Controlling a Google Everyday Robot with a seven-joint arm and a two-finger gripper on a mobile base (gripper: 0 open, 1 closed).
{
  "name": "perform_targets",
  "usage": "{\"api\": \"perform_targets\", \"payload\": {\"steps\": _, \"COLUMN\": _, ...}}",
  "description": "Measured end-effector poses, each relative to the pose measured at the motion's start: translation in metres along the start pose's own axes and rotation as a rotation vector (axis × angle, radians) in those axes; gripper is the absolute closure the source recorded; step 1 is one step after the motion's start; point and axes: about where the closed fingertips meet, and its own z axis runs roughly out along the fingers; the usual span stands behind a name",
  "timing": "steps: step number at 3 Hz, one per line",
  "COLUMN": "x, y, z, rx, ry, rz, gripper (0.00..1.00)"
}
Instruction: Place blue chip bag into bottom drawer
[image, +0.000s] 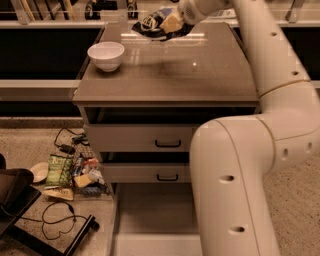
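The blue chip bag (152, 24), dark blue foil with a white patch, hangs just above the far edge of the cabinet top (170, 75). My gripper (172, 22) is at the top of the view, shut on the bag's right side, and its arm sweeps down the right. The bottom drawer (150, 215) is pulled out at floor level below the two upper drawers. Its flat floor shows nothing in it, and my arm covers its right part.
A white bowl (106, 54) stands on the left of the cabinet top. On the floor to the left lie a green snack bag (60, 169), other packets, cables (55, 217) and a black stand. My arm's big lower link (235, 190) stands in front of the drawers' right side.
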Motion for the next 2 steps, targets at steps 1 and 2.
{"api": "perform_targets", "payload": {"steps": 1, "x": -0.002, "y": 0.004, "z": -0.047, "rx": 0.012, "ry": 0.042, "rz": 0.016, "gripper": 1.00}}
{"api": "perform_targets", "payload": {"steps": 2, "x": 0.008, "y": 0.019, "z": -0.137, "rx": 0.047, "ry": 0.066, "rz": 0.057, "gripper": 1.00}}
